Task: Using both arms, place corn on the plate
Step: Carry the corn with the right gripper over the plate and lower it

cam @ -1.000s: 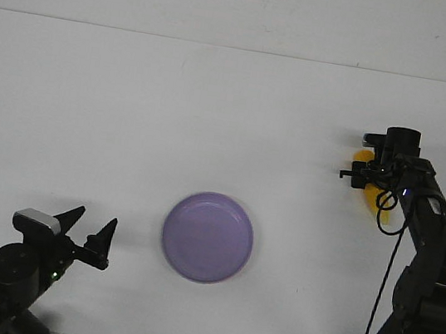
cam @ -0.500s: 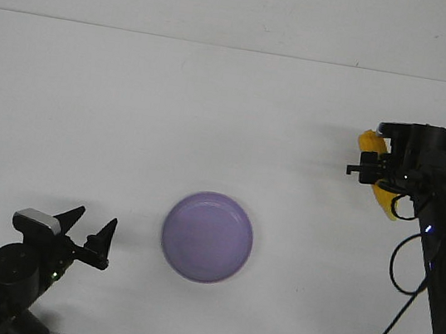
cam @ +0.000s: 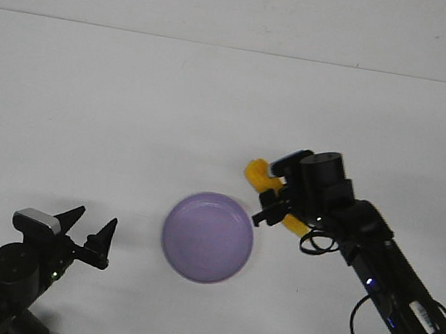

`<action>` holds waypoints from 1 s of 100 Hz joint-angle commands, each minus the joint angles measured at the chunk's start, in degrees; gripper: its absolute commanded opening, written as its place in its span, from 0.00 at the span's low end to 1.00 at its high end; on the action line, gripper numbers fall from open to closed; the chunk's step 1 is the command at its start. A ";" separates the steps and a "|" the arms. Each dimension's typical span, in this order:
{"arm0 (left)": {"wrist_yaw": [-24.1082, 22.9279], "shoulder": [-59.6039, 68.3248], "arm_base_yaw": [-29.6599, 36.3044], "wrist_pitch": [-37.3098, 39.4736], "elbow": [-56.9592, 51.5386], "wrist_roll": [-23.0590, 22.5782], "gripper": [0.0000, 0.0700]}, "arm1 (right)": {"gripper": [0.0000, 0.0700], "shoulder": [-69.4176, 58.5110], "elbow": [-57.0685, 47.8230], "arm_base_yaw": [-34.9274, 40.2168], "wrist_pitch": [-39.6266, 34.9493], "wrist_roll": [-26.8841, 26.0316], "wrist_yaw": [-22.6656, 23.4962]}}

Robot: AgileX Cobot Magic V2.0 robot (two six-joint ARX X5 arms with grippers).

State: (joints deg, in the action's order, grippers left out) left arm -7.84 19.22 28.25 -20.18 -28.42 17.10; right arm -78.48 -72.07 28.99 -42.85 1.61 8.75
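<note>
Yellow-orange against the white table point(cam: 91, 97), the corn point(cam: 260, 174) sits clamped in the right gripper point(cam: 275, 198), lifted off the surface and hanging just beyond the far-right edge of the plate point(cam: 176, 240). One end of the cob pokes out to the left of the fingers, and a smaller bit shows on the other side; the middle is hidden by the gripper. Pickup looks done and the carry nearly so — what remains, by my judgement, is a short move toward the near left to bring the cob over the plate's centre, a lowering, and a release. Nothing lies on the plate yet. The left gripper point(cam: 88, 235) rests at the near-left corner, well apart from the plate, its fingers spread and holding nothing — it has no visible share in the work so far.
</note>
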 commanded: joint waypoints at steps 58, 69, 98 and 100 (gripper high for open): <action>-0.35 0.22 0.26 0.52 -0.44 -0.37 0.72 | 0.40 -16.59 8.41 20.24 17.55 -5.68 -5.70; -0.35 0.22 0.26 0.52 -0.44 -0.37 0.72 | 0.59 -16.61 8.41 20.31 18.36 -5.97 -5.77; -0.35 0.22 0.26 0.52 -0.44 -0.37 0.72 | 0.83 -14.97 8.24 20.28 18.82 -6.88 -5.75; -0.35 0.22 0.26 0.52 -0.44 -0.37 0.72 | 0.83 -14.38 8.22 20.26 18.84 -6.80 -5.75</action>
State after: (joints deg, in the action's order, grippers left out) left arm -7.84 19.22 28.25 -20.18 -28.42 17.10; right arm -94.06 -63.02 48.71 -24.53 -4.67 3.14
